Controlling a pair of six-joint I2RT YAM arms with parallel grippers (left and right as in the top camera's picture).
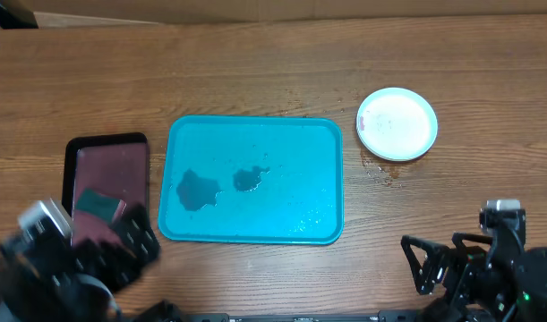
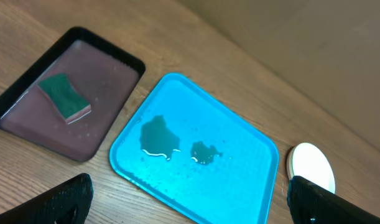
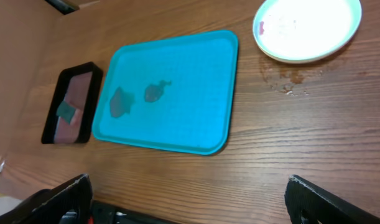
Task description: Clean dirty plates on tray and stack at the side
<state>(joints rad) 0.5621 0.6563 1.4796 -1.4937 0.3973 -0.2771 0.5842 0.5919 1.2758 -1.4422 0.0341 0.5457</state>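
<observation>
Overhead: white plate (image 1: 397,123) is seen apart from puddled tray (image 1: 295,156); left gripper (image 2: 196,205) and right gripper (image 3: 191,202) are held wide, nothing gripped.

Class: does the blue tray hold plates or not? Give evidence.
No plates: the tray holds only two puddles; a plate sits on the table beside it.
</observation>
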